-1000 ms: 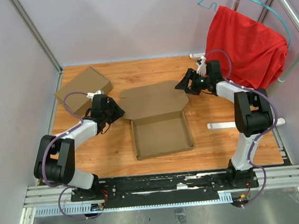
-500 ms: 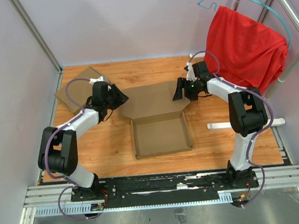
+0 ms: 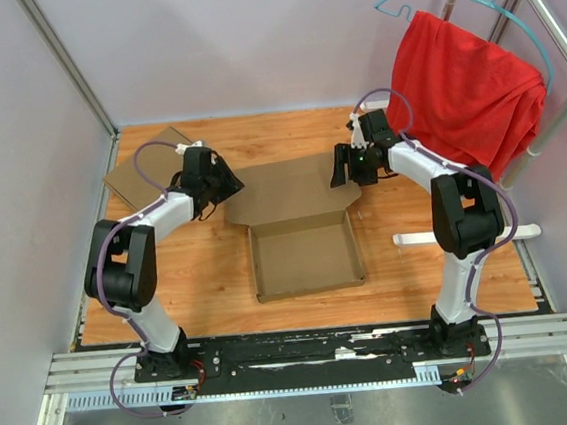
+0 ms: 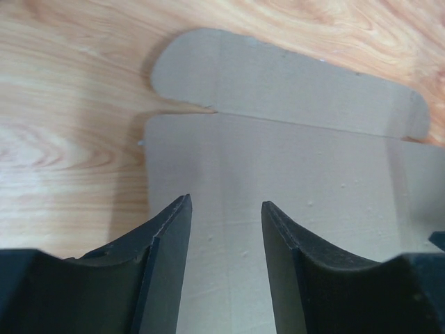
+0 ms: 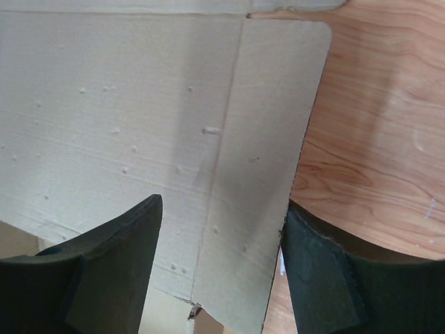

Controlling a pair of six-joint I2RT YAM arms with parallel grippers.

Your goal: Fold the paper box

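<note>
Your paper box (image 3: 306, 256) sits mid-desk (image 3: 220, 279) between both arms. The tray part is nearest the bases with its walls up. The lid (image 3: 287, 192) lies opened out flat on the far side.

L side: your left hand (image 3: 229, 186) is at the lid's left edge, fingers spread and pinching nothing. In the wrist cam both fingers (image 4: 167, 243) hover over the lid panel, w/ the rounded far flap (image 4: 292, 90) flat on the wood beyond.

R side: your right hand (image 3: 343, 170) is at the lid's right edge, also spread wide and empty. It straddles the side flap (image 5: 264, 139): one finger over the lid panel, the other just past the flap's outer edge, over bare wood.

Elsewhere: a second cardboard piece (image 3: 139, 171) at the far-left corner, a white bar (image 3: 467, 236) on the right, and a red cloth (image 3: 462, 85) hanging at far right.
</note>
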